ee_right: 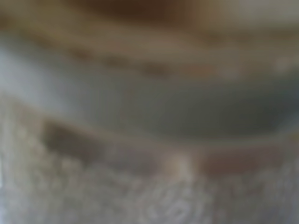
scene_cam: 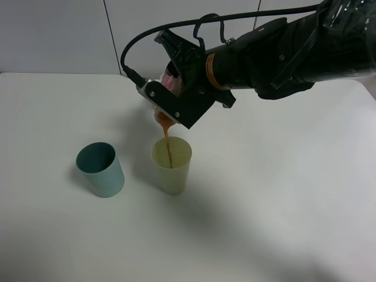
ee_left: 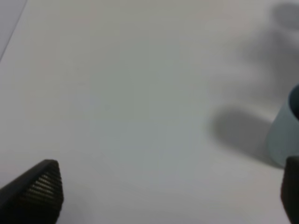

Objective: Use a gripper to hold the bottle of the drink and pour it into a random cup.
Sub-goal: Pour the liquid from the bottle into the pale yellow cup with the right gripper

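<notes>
Brown drink [scene_cam: 168, 141] runs in a thin stream from the tilted bottle [scene_cam: 160, 113] into the yellow-green cup [scene_cam: 172, 170], which stands upright near the middle of the white desk [scene_cam: 264, 205]. The right gripper [scene_cam: 174, 82] is clamped on the bottle, holding it mouth-down just above the cup's rim. A teal cup [scene_cam: 101, 170] stands nearby toward the desk's left edge, and the left gripper [ee_left: 169, 186] has its fingers spread apart, holding nothing.

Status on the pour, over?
Right gripper shut on bottle, tipped over cup. Drink streaming in. Left gripper open, holding nothing. Teal cup stands beside, apart from the stream.
</notes>
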Tool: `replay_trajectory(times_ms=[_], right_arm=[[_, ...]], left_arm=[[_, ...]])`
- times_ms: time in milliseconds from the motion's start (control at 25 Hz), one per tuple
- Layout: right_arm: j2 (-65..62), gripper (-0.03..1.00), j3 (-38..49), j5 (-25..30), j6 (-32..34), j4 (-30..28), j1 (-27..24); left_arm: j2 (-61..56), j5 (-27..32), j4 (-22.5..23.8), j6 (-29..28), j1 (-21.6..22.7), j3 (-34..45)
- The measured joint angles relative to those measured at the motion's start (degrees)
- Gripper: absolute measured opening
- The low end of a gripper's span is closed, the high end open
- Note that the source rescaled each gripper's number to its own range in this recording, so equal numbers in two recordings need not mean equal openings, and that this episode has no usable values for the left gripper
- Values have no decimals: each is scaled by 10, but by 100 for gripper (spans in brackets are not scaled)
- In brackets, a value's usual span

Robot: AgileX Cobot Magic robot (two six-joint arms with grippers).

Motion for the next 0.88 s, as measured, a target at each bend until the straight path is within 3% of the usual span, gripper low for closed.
replay_trajectory(times_ms=[360, 880], right_arm=[[0, 0, 0, 39, -2, 0, 13], [0, 0, 0, 52, -2, 0, 25]], left_arm=[[0, 0, 0, 0, 0, 0], [0, 0, 0, 0, 0, 0]])
